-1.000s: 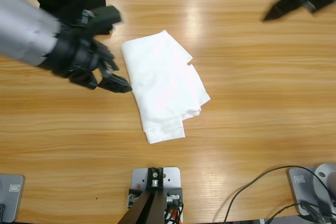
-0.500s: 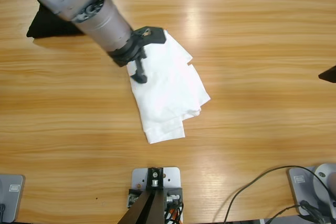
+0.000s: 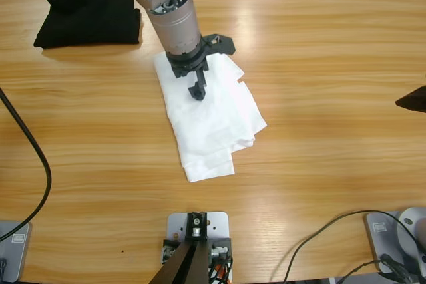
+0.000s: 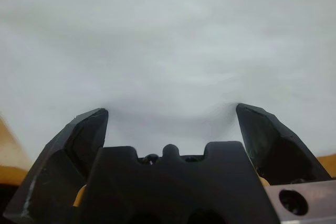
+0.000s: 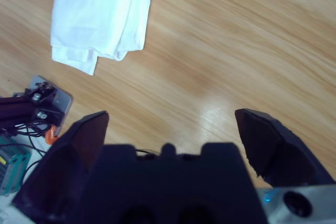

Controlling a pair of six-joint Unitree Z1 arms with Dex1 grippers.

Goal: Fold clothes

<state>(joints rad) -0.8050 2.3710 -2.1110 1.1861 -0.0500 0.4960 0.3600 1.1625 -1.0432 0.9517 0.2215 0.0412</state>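
**White T-shirt lies folded mid-table, left gripper right on top of it**

White T-shirt (image 3: 212,121) sits near the middle of the wooden table (image 3: 333,64), a soft, thin, matte bundle folded into a rough oblong that runs on a slant from upper left to lower right, with layered edges stepping out along its right side and lower end.

Starting at the far left: a black folded garment (image 3: 88,18) rests near the table's upper left corner, a dark, flat rectangle, well apart from the shirt. A black cable (image 3: 36,157) curves along the left edge.

Moving in, the left arm (image 3: 166,4), smooth silver-grey metal, comes down from the top. Its left gripper (image 3: 197,90) hangs over the upper part of the shirt, and the wrist view is filled with white cloth, lightly rippled, between jaws spread wide with nothing pinched between them (image 4: 170,116). Whether the tips touch the fabric, I cannot tell.

Over to the right: bare glossy wood grain with a pale sheen. The right gripper (image 3: 413,100) pokes in at the right edge as a black wedge, well apart from the shirt. Its own view looks down on open tabletop, jaws wide and empty (image 5: 170,124), the shirt up at the top left (image 5: 100,17).
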